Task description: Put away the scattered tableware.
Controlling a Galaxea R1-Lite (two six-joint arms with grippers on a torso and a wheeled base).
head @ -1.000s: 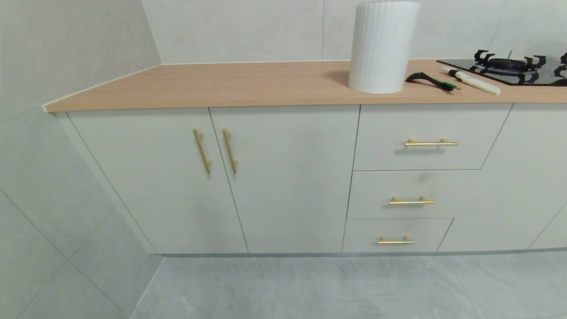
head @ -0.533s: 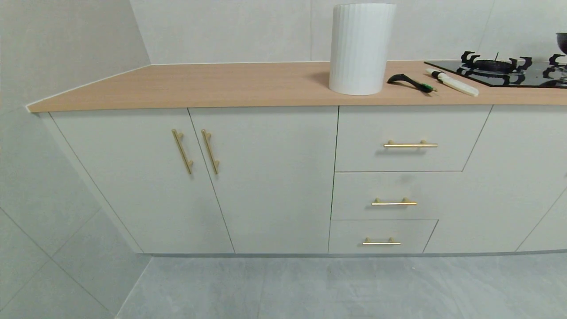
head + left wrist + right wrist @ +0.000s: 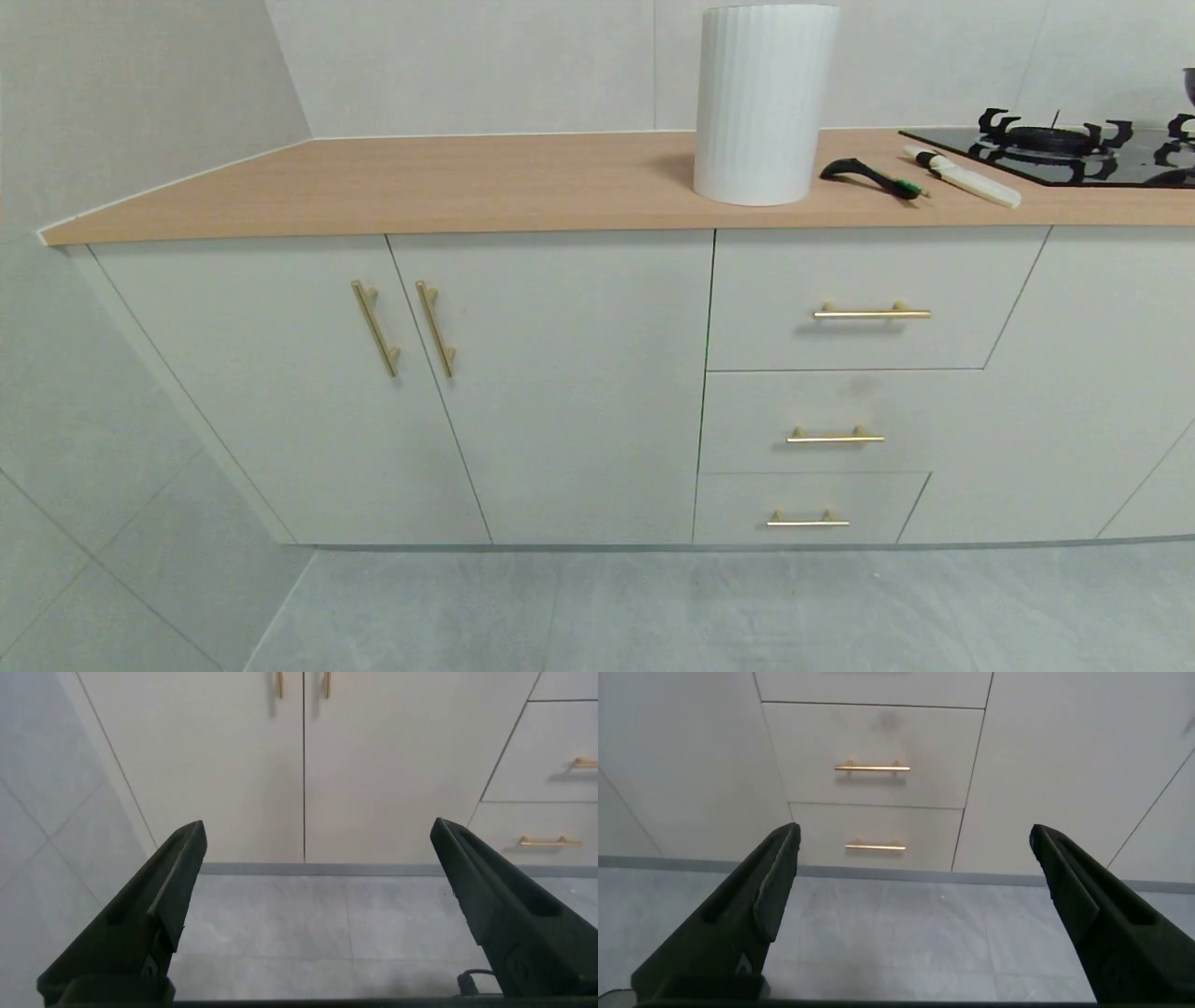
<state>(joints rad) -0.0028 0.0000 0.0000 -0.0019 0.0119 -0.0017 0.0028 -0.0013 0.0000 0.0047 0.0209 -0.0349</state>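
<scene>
On the wooden countertop (image 3: 448, 182) in the head view stands a tall white ribbed container (image 3: 764, 101). Just right of it lie a black utensil with a green tip (image 3: 873, 177) and a white knife with a black band (image 3: 962, 175). My left gripper (image 3: 318, 873) is open, low before the cupboard doors and over the grey floor, with nothing between its fingers. My right gripper (image 3: 910, 873) is open too, facing the lower drawers, empty.
A black gas hob (image 3: 1074, 149) sits at the counter's right end. Below are two cupboard doors with gold handles (image 3: 406, 327) and three drawers (image 3: 868, 313) (image 3: 834, 437) (image 3: 808, 521). A tiled wall (image 3: 112, 112) closes the left side. Grey floor (image 3: 653, 607) lies in front.
The whole head view has shifted: the counter and cupboards now sit further left and slightly lower in the picture, so the camera moved. Nothing on the counter moved.
</scene>
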